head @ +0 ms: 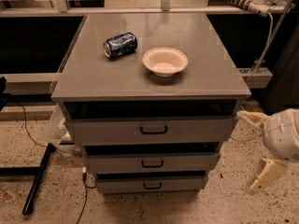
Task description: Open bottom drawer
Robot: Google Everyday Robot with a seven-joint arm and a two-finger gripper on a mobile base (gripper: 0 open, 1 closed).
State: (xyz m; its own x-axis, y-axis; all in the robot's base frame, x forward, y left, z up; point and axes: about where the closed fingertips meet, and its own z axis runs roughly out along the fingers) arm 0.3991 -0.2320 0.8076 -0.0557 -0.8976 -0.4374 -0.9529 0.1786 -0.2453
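The grey cabinet has three drawers stacked in front. The bottom drawer is the narrowest and shortest, with a small black bar handle; its front sits shut, near the floor. The medium drawer and the widest top drawer are above it. My gripper hangs at the right of the cabinet, level with the middle drawer, apart from all the fronts. Its two cream fingers are spread wide and hold nothing.
A blue can lies on its side and a cream bowl stands on the cabinet top. A black stand leg and cables lie on the speckled floor at the left. A cable and power strip run at the back right.
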